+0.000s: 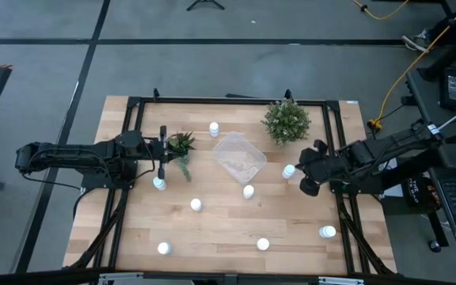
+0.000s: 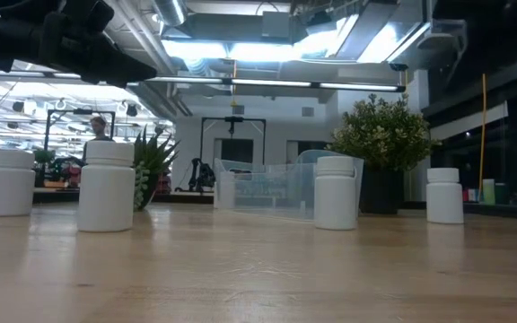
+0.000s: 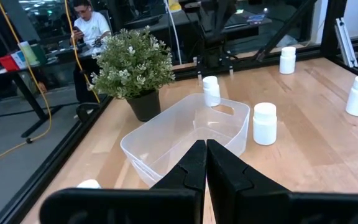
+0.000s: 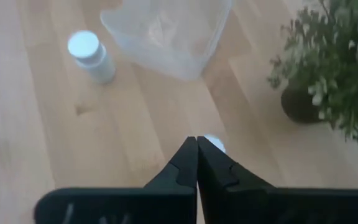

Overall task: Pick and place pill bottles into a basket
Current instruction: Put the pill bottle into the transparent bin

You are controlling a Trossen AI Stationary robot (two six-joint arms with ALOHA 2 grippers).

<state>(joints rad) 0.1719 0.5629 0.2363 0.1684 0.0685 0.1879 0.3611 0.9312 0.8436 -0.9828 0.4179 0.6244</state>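
Note:
The clear plastic basket (image 1: pixel 240 157) stands at mid table, empty; it also shows in the left wrist view (image 3: pixel 188 134). Several white pill bottles stand upright on the table, among them one (image 1: pixel 289 171) right of the basket, one (image 1: pixel 248 191) near it and one (image 1: pixel 159 184) left. My left gripper (image 1: pixel 180 152) is shut and empty above the small spiky plant (image 1: pixel 182 142), pointing at the basket. My right gripper (image 1: pixel 297 169) is shut and empty, raised over the bottle right of the basket, whose top (image 4: pixel 215 144) shows just past the fingertips.
A bushy potted plant (image 1: pixel 286 121) stands far right of the basket. More bottles stand at the far side (image 1: pixel 214 128) and toward the near edge (image 1: pixel 196 205), (image 1: pixel 263 244), (image 1: pixel 163 248), (image 1: pixel 327 232). A person (image 3: pixel 89 25) sits beyond the table.

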